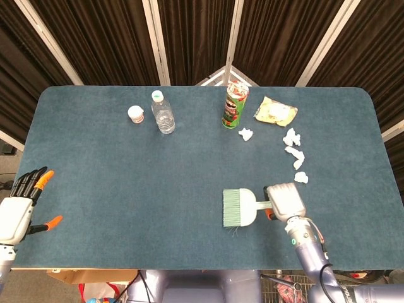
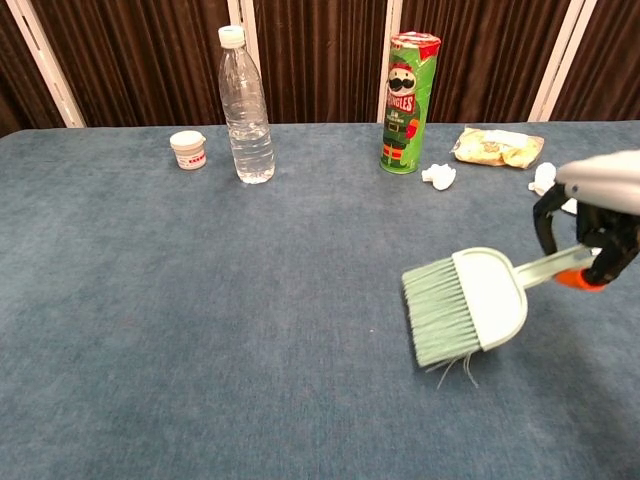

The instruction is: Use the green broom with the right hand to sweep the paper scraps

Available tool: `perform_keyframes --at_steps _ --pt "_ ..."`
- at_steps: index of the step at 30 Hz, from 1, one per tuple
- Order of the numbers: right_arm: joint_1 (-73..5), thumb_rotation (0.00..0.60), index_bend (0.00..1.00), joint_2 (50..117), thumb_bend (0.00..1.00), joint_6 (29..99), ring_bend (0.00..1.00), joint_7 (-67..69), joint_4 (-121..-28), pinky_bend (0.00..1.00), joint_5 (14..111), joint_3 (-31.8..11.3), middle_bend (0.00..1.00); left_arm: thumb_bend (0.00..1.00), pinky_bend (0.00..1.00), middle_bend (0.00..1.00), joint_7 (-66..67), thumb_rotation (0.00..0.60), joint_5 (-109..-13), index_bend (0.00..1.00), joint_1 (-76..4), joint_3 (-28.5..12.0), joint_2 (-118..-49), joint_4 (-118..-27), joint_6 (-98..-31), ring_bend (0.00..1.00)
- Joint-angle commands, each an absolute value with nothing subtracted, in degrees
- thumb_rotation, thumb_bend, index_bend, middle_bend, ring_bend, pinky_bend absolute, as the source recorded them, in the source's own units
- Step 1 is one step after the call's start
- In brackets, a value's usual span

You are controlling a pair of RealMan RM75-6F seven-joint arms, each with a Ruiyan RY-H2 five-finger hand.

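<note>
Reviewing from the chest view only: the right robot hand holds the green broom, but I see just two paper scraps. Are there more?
Observer: Yes. The head view shows a trail of paper scraps beyond the right robot hand.
Operator: Is the broom touching any?
Observer: No. The green broom is apart from them, nearer the robot.
Operator: And the left robot hand?
Observer: The left robot hand is at the far left, fingers spread, holding nothing.

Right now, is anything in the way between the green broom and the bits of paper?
Nothing visible is. The green broom, held by the right hand, is over bare table. The paper scraps lie further back and to the right, with only open tabletop between. The chips can stands off to the side.
</note>
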State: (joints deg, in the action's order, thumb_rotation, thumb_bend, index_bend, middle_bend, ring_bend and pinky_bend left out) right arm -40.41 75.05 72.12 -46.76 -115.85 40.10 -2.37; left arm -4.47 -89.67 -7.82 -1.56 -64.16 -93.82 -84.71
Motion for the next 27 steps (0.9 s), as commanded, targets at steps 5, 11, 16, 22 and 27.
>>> perform_keyframes --at_steps 5,11,16,22,27 --pt "-40.5 0.6 0.33 77.4 0.55 71.5 0.95 -49.0 -113.1 0.85 38.1 -0.3 0.98 0.0 0.03 0.0 -5.0 0.6 -89.6 0.0 -7.6 -1.6 -64.0 -93.5 -85.1 0.0" --pt "-40.1 0.6 0.03 77.4 0.36 75.0 0.63 -53.5 -112.6 0.64 37.5 1.7 0.65 0.0 0.03 0.0 -5.1 0.6 -89.6 0.0 -7.5 -1.6 -64.0 -93.4 -85.3 0.0" --pt "-38.0 0.6 0.0 76.2 0.35 78.5 0.29 -53.9 -114.0 0.28 40.7 4.3 0.31 0.0 0.03 0.0 -4.6 0.6 -89.5 0.0 -7.3 -1.6 -64.0 -93.2 -85.5 0.0" --pt "-31.6 0.6 0.0 71.8 0.35 85.7 0.02 -47.2 -113.5 0.08 54.5 9.8 0.06 0.0 0.03 0.0 -3.6 0.6 -89.3 0.0 -6.7 -1.6 -64.0 -92.8 -86.4 0.0" --pt "-24.2 0.6 0.0 67.9 0.32 91.5 0.0 -33.5 -107.5 0.0 67.5 14.3 0.0 0.0 0.03 0.0 -3.0 0.6 -89.5 0.0 -6.0 -1.2 -64.1 -92.1 -87.2 0.0"
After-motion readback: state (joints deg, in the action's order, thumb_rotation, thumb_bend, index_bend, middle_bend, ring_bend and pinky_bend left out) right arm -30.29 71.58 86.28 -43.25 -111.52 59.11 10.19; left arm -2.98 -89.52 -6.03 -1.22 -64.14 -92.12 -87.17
